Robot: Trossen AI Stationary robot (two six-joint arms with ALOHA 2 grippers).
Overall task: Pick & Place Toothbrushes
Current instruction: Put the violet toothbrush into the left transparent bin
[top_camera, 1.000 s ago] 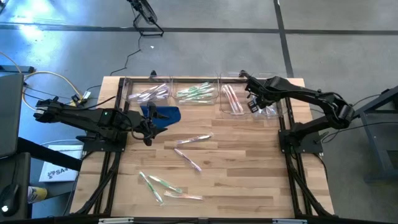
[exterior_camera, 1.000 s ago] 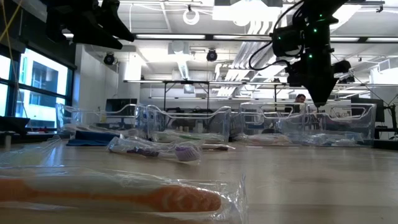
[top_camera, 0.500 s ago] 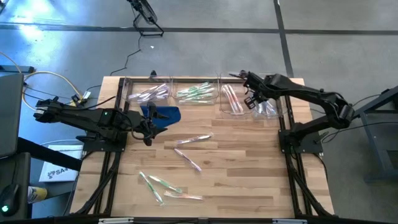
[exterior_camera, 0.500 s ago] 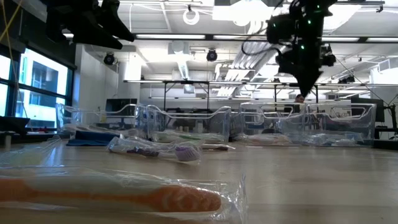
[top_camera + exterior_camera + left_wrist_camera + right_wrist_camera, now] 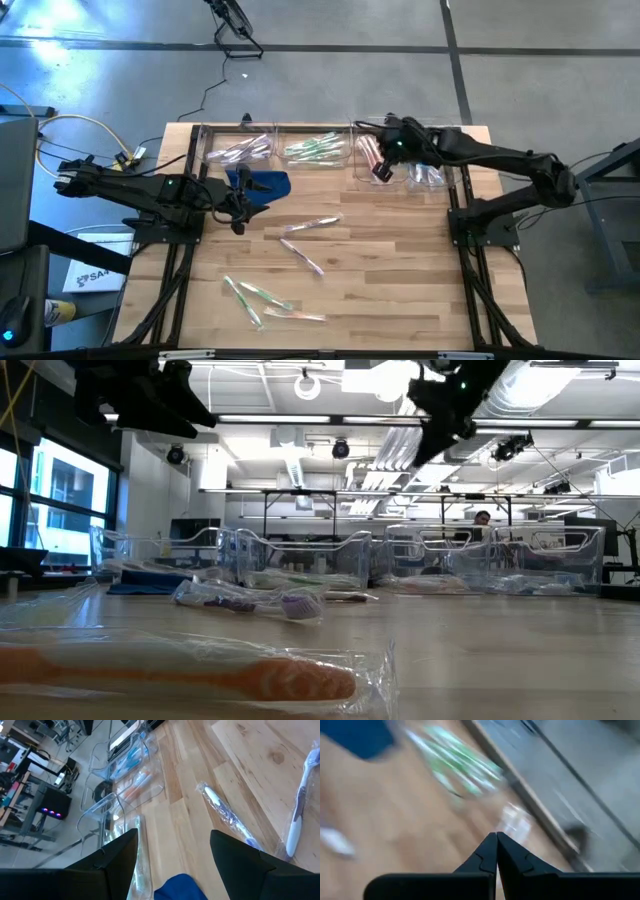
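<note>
Holding sorted toothbrushes (image 5: pixel 320 148), clear bins (image 5: pixel 272 133) line the table's far edge, thin wrapped sticks, right gripper (image 5: pixel 381 171) pinched empty, left gripper (image 5: pixel 240 208) spread wide.

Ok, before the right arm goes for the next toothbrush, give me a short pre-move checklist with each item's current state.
1. Right gripper empty: ok, fingers shut with nothing between them.
2. Right gripper clear of the bins: ok, high above them in the low view.
3. Left gripper open: ok, nothing between the fingers.
4. Loose toothbrushes left on the table: ok, several lie mid-table.
5. Left arm out of the way: cannot tell, it hovers by the blue cloth.
</note>
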